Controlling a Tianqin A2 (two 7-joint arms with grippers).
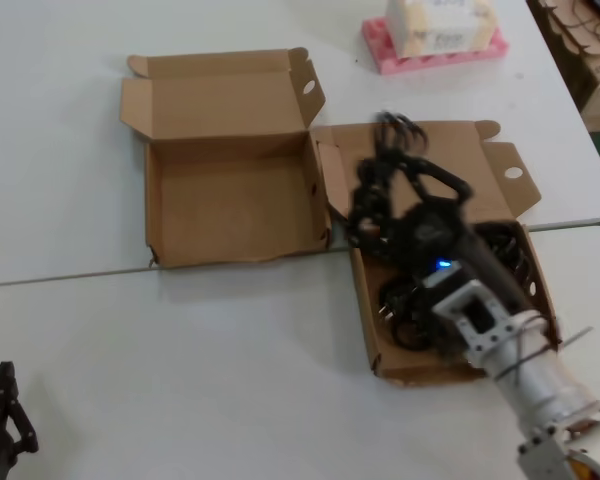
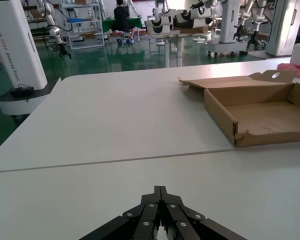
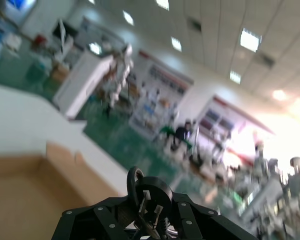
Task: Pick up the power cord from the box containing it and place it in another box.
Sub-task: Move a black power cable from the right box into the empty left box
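Black and limp, the power cord (image 1: 385, 200) hangs in loops from the right gripper (image 1: 395, 165), whose fingers are clamped on its chunky plug (image 3: 149, 196), lifted above the box containing it (image 1: 535, 270) so the strands clear the bulging corrugated wall. Beside it, another box (image 1: 230, 200) lies open, its shallow brown cardboard floor bare. Parked near the table's front edge, the left gripper (image 2: 160, 200) has its fingers closed on nothing.

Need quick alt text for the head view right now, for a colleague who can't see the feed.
The right gripper holds the black power cord lifted above the right-hand cardboard box, with more cord coiled inside. An empty open box sits beside it on the white table; the left gripper rests at the near-left edge.
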